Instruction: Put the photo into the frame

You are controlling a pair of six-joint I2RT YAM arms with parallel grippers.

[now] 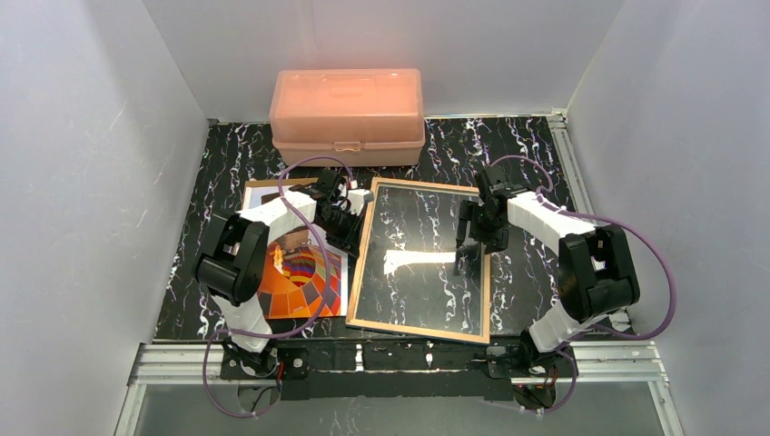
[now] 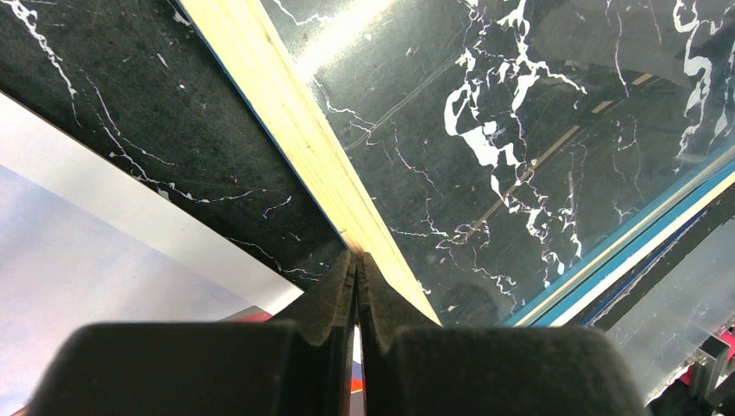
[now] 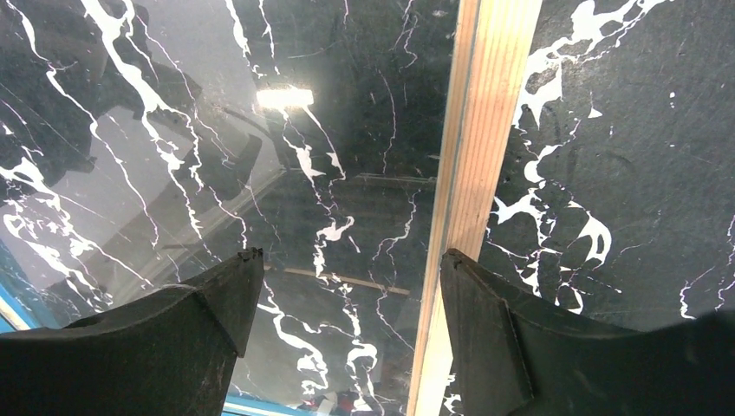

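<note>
The frame point(image 1: 421, 331) lies flat at the table's centre, tan wooden back edges up, with marble showing through its glass. The photo point(image 1: 300, 277), an orange-red chequered balloon, lies flat just left of it, partly under my left arm. My left gripper point(image 1: 354, 234) is shut, its tips touching the frame's left tan edge point(image 2: 286, 113), with the photo's pale border point(image 2: 87, 260) beside it. My right gripper point(image 1: 468, 245) is open and empty, low over the frame's right side. Its fingers straddle the tan right edge point(image 3: 472, 147) in the right wrist view.
A salmon-pink plastic box point(image 1: 348, 113) stands at the back centre, close behind the frame. A brown board edge point(image 1: 263, 184) shows under the photo's far side. White walls enclose the table on three sides.
</note>
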